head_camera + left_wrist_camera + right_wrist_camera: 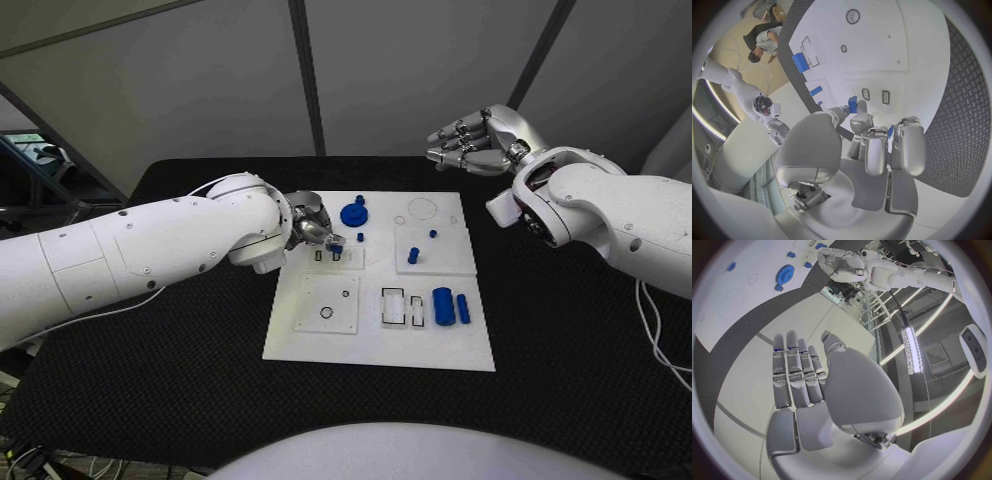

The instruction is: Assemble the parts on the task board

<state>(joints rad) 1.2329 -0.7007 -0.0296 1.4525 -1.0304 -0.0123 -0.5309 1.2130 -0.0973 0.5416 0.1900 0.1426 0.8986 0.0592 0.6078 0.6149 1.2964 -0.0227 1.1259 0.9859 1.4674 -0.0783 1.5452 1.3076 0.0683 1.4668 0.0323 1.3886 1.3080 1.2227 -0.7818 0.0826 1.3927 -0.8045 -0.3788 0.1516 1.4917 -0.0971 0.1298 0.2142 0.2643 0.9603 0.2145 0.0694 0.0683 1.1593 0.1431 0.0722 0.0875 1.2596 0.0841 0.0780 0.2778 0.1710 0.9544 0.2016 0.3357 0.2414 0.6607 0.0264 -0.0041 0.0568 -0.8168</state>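
The white task board lies in the middle of the table. My left hand hovers over the board's upper left and pinches a small blue part just above two small rectangular slots. In the left wrist view the pinched part sits close to those slots. A blue gear stands beside the hand. A blue peg stands in the right square panel. Two blue blocks lie lower right. My right hand is raised beyond the board's far right corner, fingers apart, holding nothing.
The board rests on a black mat with bare room on both sides. An outlined circle marks the board's top, and a rectangular outline lies left of the blue blocks. The gear appears in the right wrist view.
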